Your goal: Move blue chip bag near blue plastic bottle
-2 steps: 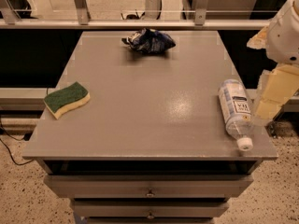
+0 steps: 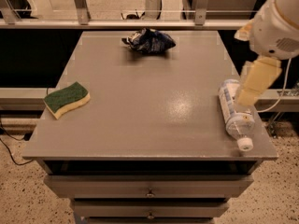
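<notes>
A grey table (image 2: 154, 111) with drawers (image 2: 149, 186) beneath it, seen from above and in front. A crumpled dark blue chip bag (image 2: 149, 41) with white print lies near the middle of the table's far edge. A clear, pale blue plastic bottle (image 2: 236, 122) lies on its side close to the right edge, towards the near corner, with its white cap (image 2: 245, 144) pointing at the viewer and its white label facing up. The bag and the bottle are well apart, with bare tabletop between them. A green and yellow sponge (image 2: 67, 98) sits at the left edge, green side up, far from both. The robot's white arm (image 2: 275, 29) reaches in from the upper right. Its pale yellow gripper (image 2: 246, 96) slopes down and to the left, and its tip overlaps the far end of the bottle. It cannot be told whether the gripper touches the bottle. The claw is wide open and not holding anything. A metal railing (image 2: 140, 23) runs behind the table.
</notes>
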Available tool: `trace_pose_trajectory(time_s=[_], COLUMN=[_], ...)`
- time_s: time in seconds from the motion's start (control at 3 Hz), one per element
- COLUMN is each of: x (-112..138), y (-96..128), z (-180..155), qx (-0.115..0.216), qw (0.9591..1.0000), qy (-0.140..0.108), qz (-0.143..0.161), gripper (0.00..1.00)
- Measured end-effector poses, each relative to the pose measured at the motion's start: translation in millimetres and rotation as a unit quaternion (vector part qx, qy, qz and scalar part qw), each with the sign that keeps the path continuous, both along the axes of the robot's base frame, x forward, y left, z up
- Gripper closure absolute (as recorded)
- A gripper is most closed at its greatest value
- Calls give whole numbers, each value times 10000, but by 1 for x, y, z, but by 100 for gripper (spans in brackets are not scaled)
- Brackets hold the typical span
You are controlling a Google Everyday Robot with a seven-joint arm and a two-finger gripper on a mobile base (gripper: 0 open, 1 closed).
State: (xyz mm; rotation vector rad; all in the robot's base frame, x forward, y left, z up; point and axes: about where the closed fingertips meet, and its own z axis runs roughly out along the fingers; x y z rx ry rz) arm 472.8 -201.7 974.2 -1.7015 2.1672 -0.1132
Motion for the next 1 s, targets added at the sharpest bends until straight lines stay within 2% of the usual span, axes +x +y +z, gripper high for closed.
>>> trace_pose_trajectory(time_s=[0.33,0.67,1.0], x=[63,125,178], y=[23,46,70], z=[-8,-17,-25], qx=[250,621,995], qw=[9987,9950,9902], qy=[-418,-739,-927], qz=[133,268,330], gripper=[0,0,0])
